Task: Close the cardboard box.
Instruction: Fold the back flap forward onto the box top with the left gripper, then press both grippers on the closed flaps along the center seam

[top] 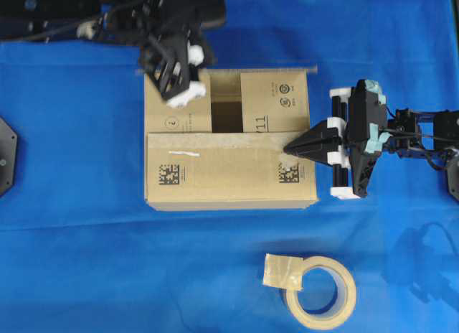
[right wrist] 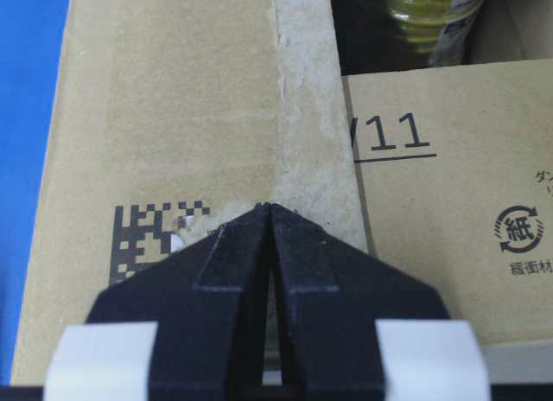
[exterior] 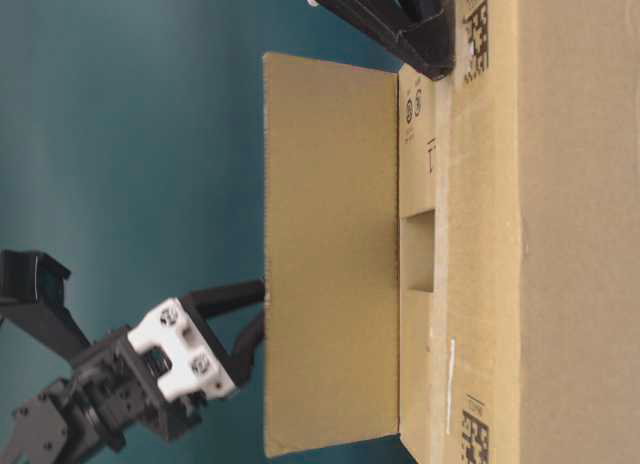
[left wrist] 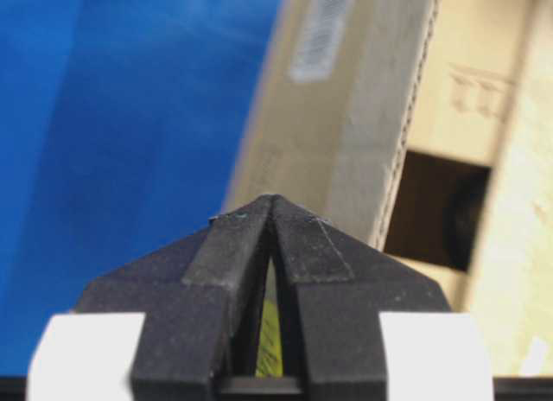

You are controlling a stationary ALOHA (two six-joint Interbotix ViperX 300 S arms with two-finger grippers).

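Cardboard box [top: 229, 143] lay mid-cloth, long axis running left-right.
One long flap [top: 229, 169] was folded flat, the far flap [exterior: 330, 254] upright; left gripper [top: 176, 74] and right gripper [top: 288, 149] both pinched closed, empty.

The left gripper [top: 174, 78] hangs over the left part of the box, its arm reaching in from the far edge, fingers pressed together at the tips. The right gripper [top: 289, 149] points leftward from the right side, its fingers likewise brought to a point.
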